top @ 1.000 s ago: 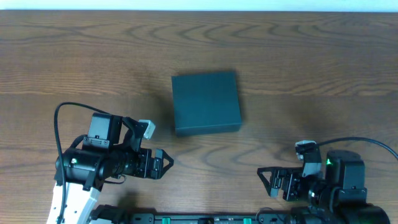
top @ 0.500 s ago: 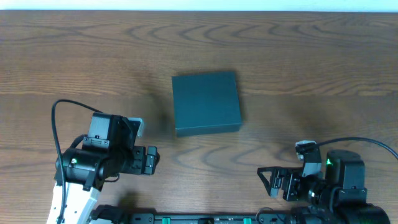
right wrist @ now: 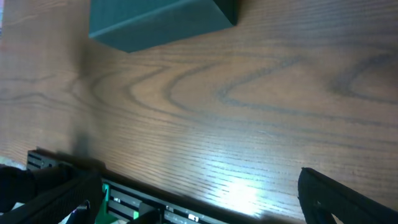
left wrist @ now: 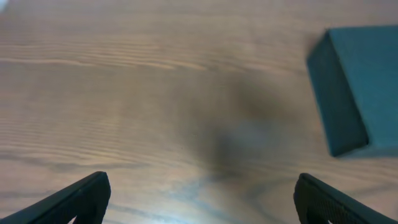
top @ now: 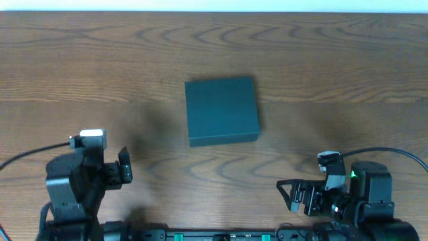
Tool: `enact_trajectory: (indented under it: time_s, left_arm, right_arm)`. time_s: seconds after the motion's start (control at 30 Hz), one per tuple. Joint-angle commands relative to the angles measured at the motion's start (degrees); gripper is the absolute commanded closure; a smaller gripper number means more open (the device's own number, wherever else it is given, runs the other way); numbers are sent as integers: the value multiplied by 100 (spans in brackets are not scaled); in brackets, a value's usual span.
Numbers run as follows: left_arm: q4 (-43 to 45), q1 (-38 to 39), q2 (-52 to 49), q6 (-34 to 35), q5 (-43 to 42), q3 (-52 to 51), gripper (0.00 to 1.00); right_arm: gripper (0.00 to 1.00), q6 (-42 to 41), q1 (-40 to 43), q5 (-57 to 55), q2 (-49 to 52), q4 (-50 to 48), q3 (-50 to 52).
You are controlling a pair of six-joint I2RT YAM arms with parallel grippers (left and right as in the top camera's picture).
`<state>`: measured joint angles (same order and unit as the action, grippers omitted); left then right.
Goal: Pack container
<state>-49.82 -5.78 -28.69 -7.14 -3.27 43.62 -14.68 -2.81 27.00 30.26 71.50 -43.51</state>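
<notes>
A brown wood-grain counter (top: pixel 321 60) is seen in every view, its grain drawn in long wavy bands. Ahead of the left jaws, midway between their tips, a soft dark shadow (left wrist: pixel 230 134) is cast on the wood. Between the tips of the right jaws, a bright glare (right wrist: pixel 239 190) is reflected from the surface. A black rail (top: pixel 221 235) with green parts is set along the near edge, closer to that edge than either jaws. A pale strip (top: pixel 214 5) is seen far beyond both.
</notes>
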Motion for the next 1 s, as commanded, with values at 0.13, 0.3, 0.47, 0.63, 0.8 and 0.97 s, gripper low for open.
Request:
enact_trajectory:
  time_s: [0.13, 0.3, 0.47, 0.63, 0.8, 0.97]
  left_arm:
    - [938, -291, 1370, -144, -225, -1687, 5]
    - [1473, -289, 1934, -20, -385, -2459, 5]
    - [1733, -289, 2308, 254, -385, -2933, 4]
    - [1770, -289, 2667, 503, -382, -3292, 5]
    - [1930, -286, 2850, 717, -378, -3526, 5]
    - [1969, -282, 2850, 739, -385, -3532, 5]
  right_arm:
    - [1, -52, -26, 15, -28, 7, 13]
    - [1, -52, -26, 15, -28, 7, 13]
    - [1, -52, -26, 15, -28, 7, 13]
    - [1, -52, -26, 15, -28, 7, 13]
    - [1, -52, -26, 15, -28, 7, 13]
    - [1, -52, -26, 15, -28, 7, 13]
